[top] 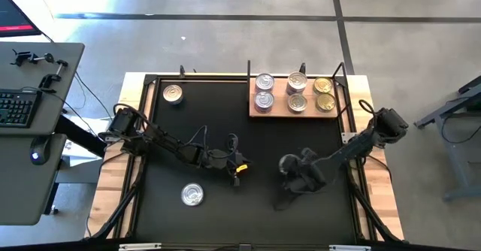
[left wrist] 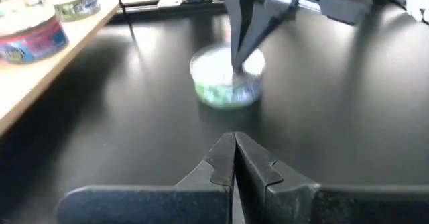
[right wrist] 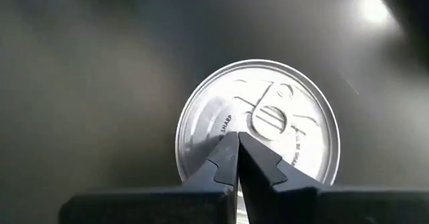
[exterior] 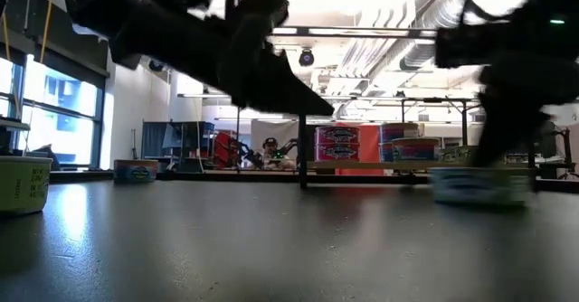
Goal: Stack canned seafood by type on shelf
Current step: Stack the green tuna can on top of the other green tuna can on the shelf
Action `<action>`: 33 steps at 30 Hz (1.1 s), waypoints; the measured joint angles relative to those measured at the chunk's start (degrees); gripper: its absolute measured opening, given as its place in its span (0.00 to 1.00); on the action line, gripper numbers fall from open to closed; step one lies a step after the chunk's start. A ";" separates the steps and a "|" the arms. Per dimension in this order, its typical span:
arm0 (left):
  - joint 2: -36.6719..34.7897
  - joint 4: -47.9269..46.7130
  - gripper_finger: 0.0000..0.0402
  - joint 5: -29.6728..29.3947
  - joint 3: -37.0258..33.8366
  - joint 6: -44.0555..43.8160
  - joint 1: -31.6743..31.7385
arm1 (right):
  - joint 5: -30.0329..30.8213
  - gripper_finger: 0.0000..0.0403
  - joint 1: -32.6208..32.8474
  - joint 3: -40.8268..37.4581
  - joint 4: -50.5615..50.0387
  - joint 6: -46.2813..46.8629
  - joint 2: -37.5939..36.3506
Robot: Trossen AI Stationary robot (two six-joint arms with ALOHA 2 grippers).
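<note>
right claw: clenched empty above the silver-topped round tin; we should spread it, then descend centred.
left claw: clenched empty, waiting mid-table.
shelf: light-brown wooden board, six tins.

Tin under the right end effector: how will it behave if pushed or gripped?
The tin is short, wide and flat on the table, so a push likely slides it rather than tipping or rolling it. Its shiny top looks slick; the right end effector, shut above it, would probably skid there. Metal walls should take a side grip.
</note>
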 joint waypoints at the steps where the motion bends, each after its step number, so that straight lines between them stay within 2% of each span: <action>1: -0.66 -0.11 0.00 -0.10 -0.06 0.85 -0.16 | 0.45 0.00 -0.82 -0.04 3.70 -3.21 0.06; 4: -3.88 -0.85 0.00 -0.04 0.00 1.75 -0.41 | 3.44 0.00 -2.40 -0.09 14.75 -14.29 0.16; 8: -6.59 -3.41 0.00 0.08 0.09 3.95 -0.63 | 13.60 0.00 -2.52 -0.09 21.72 -21.63 0.14; 14: -5.35 -3.01 0.00 5.57 0.09 5.54 -0.80 | 22.55 0.02 0.50 -0.07 27.02 -19.07 0.35; 16: -3.82 -2.48 0.00 6.47 0.07 6.06 -0.85 | 25.24 0.05 2.47 -0.09 24.02 -17.16 0.47; 19: -1.64 0.39 0.02 6.56 0.07 5.64 -0.73 | 27.89 0.12 5.79 -0.09 14.96 -8.68 0.33; 23: 1.18 4.03 0.06 8.74 0.19 3.93 -0.29 | 27.20 0.25 10.65 -0.13 -0.17 7.33 0.27; 26: 2.45 4.69 0.09 10.37 1.20 3.59 0.35 | 24.76 0.33 13.68 -0.15 -5.40 13.13 0.25; 28: 3.56 4.90 0.12 12.34 2.49 3.70 0.95 | 22.88 0.38 15.30 -0.15 -5.04 11.93 0.23; 33: 7.34 4.81 0.19 20.23 6.35 7.59 3.13 | 16.44 0.46 16.70 -0.15 -1.94 1.46 0.23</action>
